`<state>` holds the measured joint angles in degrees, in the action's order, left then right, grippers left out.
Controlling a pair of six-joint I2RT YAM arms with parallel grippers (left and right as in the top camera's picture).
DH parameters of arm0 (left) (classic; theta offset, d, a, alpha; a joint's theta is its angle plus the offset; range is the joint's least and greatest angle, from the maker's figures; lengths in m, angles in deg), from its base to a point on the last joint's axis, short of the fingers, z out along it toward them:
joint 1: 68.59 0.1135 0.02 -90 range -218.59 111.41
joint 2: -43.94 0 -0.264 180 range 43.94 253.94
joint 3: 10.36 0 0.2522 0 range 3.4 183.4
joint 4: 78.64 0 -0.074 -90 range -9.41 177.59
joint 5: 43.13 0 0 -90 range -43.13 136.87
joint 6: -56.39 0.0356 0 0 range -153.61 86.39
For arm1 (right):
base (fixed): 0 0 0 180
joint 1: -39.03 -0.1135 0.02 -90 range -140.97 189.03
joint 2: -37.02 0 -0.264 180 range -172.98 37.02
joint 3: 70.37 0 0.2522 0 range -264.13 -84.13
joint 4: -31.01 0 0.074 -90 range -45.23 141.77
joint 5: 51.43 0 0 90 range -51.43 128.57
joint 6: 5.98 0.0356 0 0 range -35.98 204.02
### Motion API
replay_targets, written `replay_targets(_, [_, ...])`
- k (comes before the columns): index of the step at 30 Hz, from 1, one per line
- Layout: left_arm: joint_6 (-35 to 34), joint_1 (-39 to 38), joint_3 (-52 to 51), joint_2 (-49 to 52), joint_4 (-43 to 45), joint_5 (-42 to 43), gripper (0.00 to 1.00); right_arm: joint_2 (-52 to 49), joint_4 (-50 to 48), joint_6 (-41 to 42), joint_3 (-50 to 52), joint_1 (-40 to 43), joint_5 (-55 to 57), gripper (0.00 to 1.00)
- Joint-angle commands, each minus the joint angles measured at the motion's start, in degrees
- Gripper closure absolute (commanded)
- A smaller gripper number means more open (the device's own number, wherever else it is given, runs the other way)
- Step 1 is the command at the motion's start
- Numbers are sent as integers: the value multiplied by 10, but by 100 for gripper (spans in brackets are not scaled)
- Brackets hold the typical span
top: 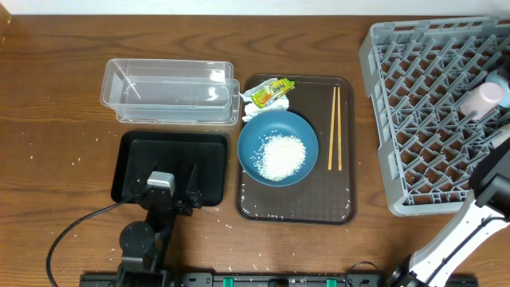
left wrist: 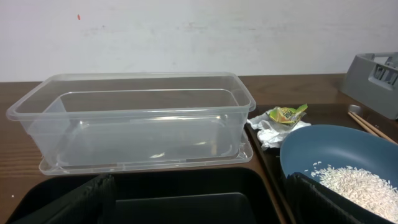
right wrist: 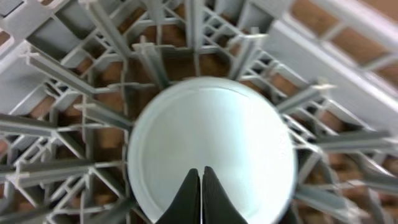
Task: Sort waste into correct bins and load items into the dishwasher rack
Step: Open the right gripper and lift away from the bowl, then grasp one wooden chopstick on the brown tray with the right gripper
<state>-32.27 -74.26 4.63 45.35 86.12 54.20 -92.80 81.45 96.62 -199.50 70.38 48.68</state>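
Your right end effector (right wrist: 201, 179) closed, empty, above the white round cup (right wrist: 211, 134) in the grey plastic lattice rack (top: 414, 104), your left end effector (top: 174, 190) open over the shallow black tray (top: 131, 163).

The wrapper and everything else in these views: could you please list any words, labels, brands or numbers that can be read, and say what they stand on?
No text can be read in any view.
wrapper: yellow, orange and green print, any lettering too small and blurred to read.
clear tub, black tray, blue bowl, grey rack: no markings visible.
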Motion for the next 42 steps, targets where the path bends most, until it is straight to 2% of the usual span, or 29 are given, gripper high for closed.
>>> replay_targets(1, [1, 3, -10, 0, -19, 8, 10, 78, 7, 7, -1, 5, 24, 95])
replay_targets(4, [1, 3, -10, 0, -19, 8, 10, 128, 21, 6, -1, 2, -12, 70])
replay_targets(5, [1, 3, -10, 0, -19, 8, 10, 149, 30, 6, -1, 2, -47, 60])
replay_targets(6, [1, 3, -10, 0, -19, 8, 10, 169, 37, 6, -1, 1, -94, 56])
replay_targets(7, [1, 3, -10, 0, -19, 8, 10, 189, 47, 6, -1, 1, -151, 48])
replay_targets(9, [1, 3, -10, 0, -19, 8, 10, 222, 64, 6, -1, 1, -286, 5])
replay_targets(10, [1, 3, -10, 0, -19, 8, 10, 236, 69, 6, -1, 1, -369, 1])
replay_targets(11, [1, 3, -10, 0, -19, 8, 10, 245, 71, 3, -1, -1, -436, 6])
replay_targets(13, [1, 3, -10, 0, -19, 8, 10, 259, 79, 0, -1, -14, -538, 24])
replay_targets(15, [1, 3, -10, 0, -19, 8, 10, 269, 120, -1, -1, -43, -543, 34])
replay_targets(17, [1, 3, -10, 0, -19, 8, 10, 270, 179, 0, -1, -82, -473, 40])
replay_targets(21, [1, 3, -10, 0, -19, 8, 10, 255, 298, 2, 0, -179, -255, 40])
replay_targets(25, [1, 3, -10, 0, -19, 8, 10, 227, 379, 37, 10, -267, -129, 39])
replay_targets(31, [1, 3, -10, 0, -19, 8, 10, 183, 355, 43, 74, -362, -118, 54])
replay_targets(36, [1, 3, -10, 0, -19, 8, 10, 146, 305, 70, 137, -409, -119, 55])
replay_targets(42, [2, 3, -10, 0, -19, 8, 10, 102, 255, 78, 191, -443, -107, 66])
